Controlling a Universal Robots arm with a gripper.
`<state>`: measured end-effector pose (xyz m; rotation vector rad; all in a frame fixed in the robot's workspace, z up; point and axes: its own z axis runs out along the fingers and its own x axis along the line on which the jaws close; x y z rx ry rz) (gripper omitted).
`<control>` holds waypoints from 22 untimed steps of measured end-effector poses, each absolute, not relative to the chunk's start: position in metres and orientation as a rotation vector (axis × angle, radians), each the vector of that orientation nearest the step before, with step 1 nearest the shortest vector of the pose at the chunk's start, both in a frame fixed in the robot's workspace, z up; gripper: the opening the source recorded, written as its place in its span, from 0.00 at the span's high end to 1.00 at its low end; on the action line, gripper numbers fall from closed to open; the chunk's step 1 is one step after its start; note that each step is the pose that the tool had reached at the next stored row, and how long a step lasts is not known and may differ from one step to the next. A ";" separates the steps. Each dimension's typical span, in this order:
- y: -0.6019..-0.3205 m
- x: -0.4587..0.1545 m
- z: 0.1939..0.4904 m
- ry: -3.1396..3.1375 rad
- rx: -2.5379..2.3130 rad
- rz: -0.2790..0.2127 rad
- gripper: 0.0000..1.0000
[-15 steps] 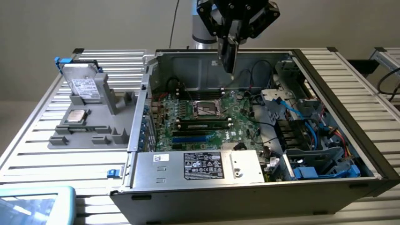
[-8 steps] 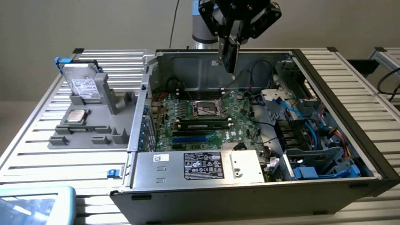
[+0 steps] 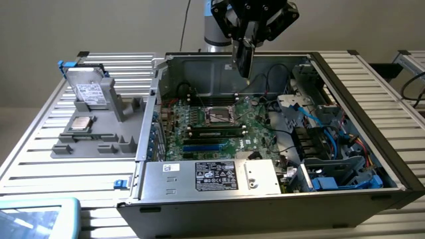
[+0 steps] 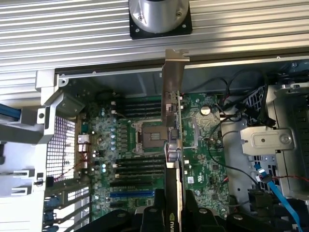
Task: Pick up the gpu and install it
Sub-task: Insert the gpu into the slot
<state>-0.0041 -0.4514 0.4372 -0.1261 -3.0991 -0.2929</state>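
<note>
The gpu (image 3: 241,57) hangs upright above the open computer case (image 3: 371,99), over the back part of the green motherboard (image 3: 219,124). My gripper (image 3: 251,35) is shut on its upper end. In the wrist view the gpu (image 4: 173,111) is seen edge-on, with its silver bracket (image 4: 175,63) at the far end and its black cooler side near my gripper (image 4: 173,210). It lines up over the motherboard (image 4: 120,145) beside the CPU socket (image 4: 147,137), well clear of the board.
A power supply box (image 3: 212,177) fills the case's front. Blue cables (image 3: 332,134) and drive cages sit at the exterior view's right. A grey holder (image 3: 99,124) with a hard drive (image 3: 89,89) stands at the left. The arm's base (image 4: 159,14) is behind the case.
</note>
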 end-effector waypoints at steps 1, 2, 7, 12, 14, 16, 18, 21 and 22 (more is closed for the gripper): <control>-0.451 -0.004 0.437 -3.099 -0.126 -0.293 0.73; -0.451 -0.004 0.437 -3.099 -0.126 -0.293 0.73; -0.451 -0.004 0.437 -3.099 -0.126 -0.293 0.73; -0.451 -0.004 0.437 -3.097 -0.086 -0.306 0.73; -0.451 -0.004 0.437 -3.093 -0.032 -0.319 0.73; -0.451 -0.004 0.436 -3.087 0.024 -0.332 0.73; -0.451 -0.004 0.436 -3.081 0.082 -0.345 0.73; -0.451 -0.004 0.436 -3.070 0.166 -0.359 0.73; -0.451 -0.004 0.436 -3.066 0.194 -0.362 0.73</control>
